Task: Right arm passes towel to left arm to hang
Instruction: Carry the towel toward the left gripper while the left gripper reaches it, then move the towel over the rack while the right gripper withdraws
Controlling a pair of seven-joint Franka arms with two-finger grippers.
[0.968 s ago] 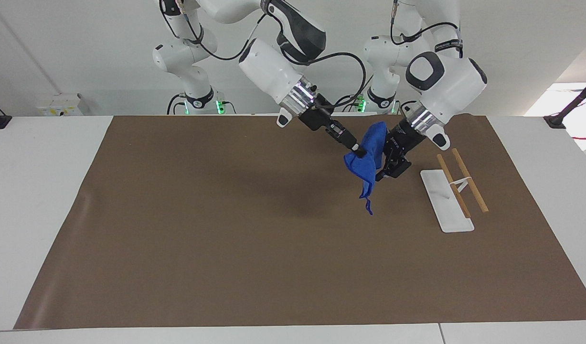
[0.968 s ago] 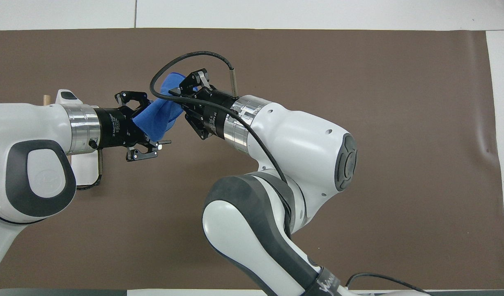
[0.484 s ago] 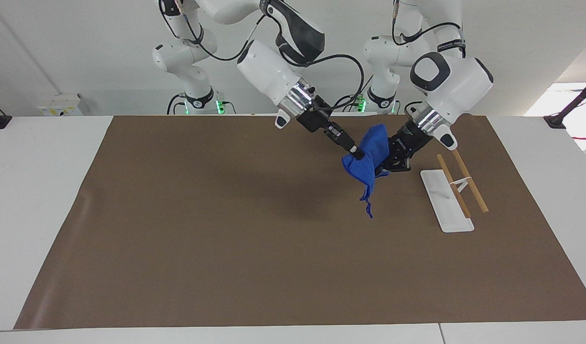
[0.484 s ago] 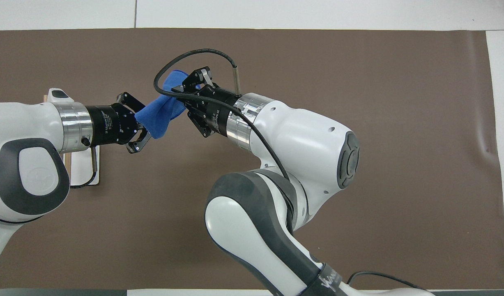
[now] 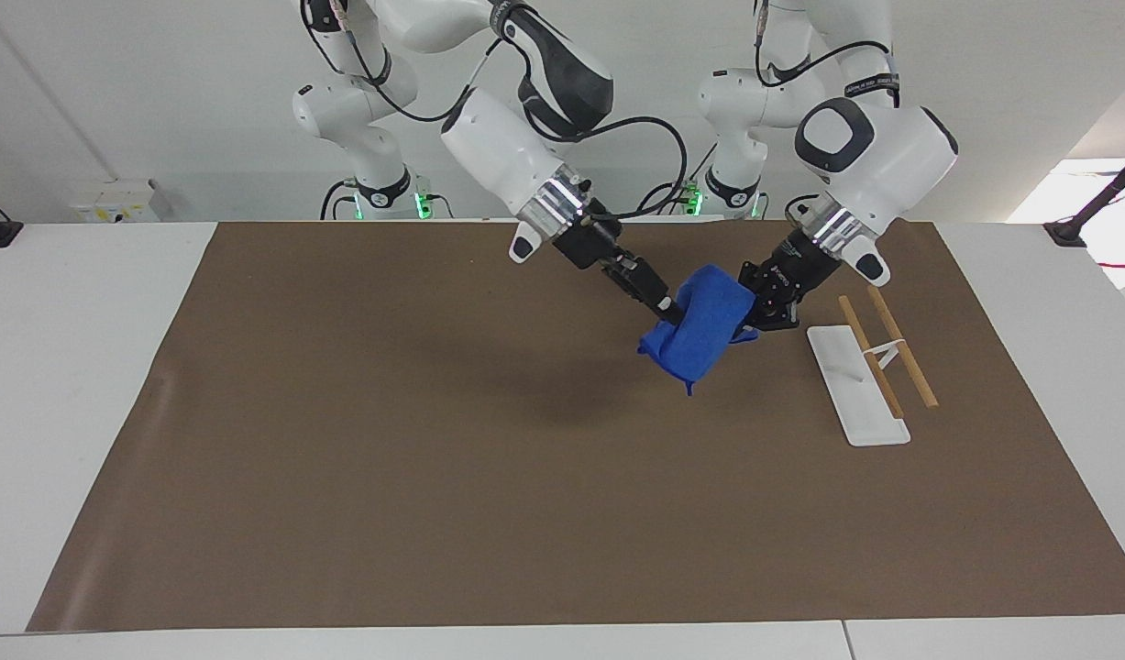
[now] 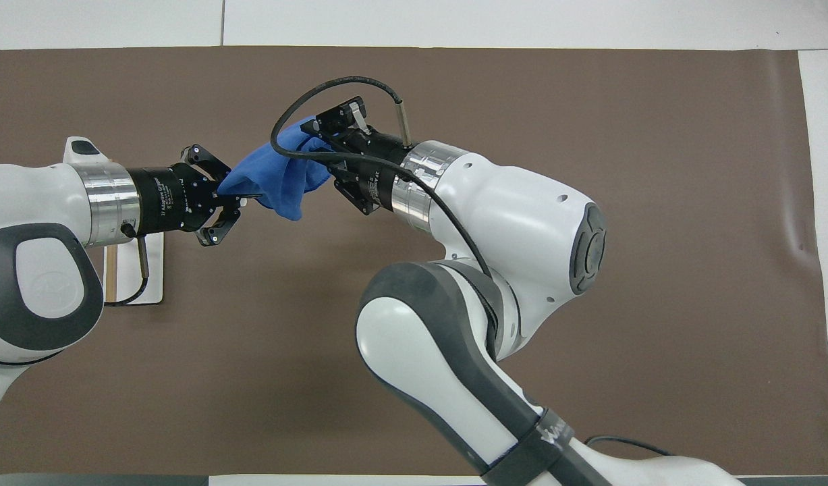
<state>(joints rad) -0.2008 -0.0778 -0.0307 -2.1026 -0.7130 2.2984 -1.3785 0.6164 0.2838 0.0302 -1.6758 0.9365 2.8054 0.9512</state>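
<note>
**Passing the towel aloft between both my grippers for the hand-over**

Releasing one end of the towel [image 5: 700, 332] with my right gripper [image 5: 669, 313], I keep the cloth up in the air over the brown mat [image 5: 434, 440], toward the left arm's end of the table, so it hangs free and my other hand can get at it. My right fingers are opening on the cloth, which bunches around them. My left gripper [image 5: 753, 321] comes in from its own side and meets the towel's other end; in the overhead view its fingers [image 6: 228, 197] look drawn in narrow on the fabric's edge, so I judge my left hand grips it now. A loose corner of the cloth droops below the bundle.

The hanging rack [image 5: 869, 367], a white base with two wooden rails, stands on the mat just beside my left gripper, closer to the left arm's end. That is why I hand over here: my left arm has only a short way to carry.

My judgement is that the pass is midway. My right fingers are already letting go, so the left grip must be firm, or the towel could slip to the mat.
</note>
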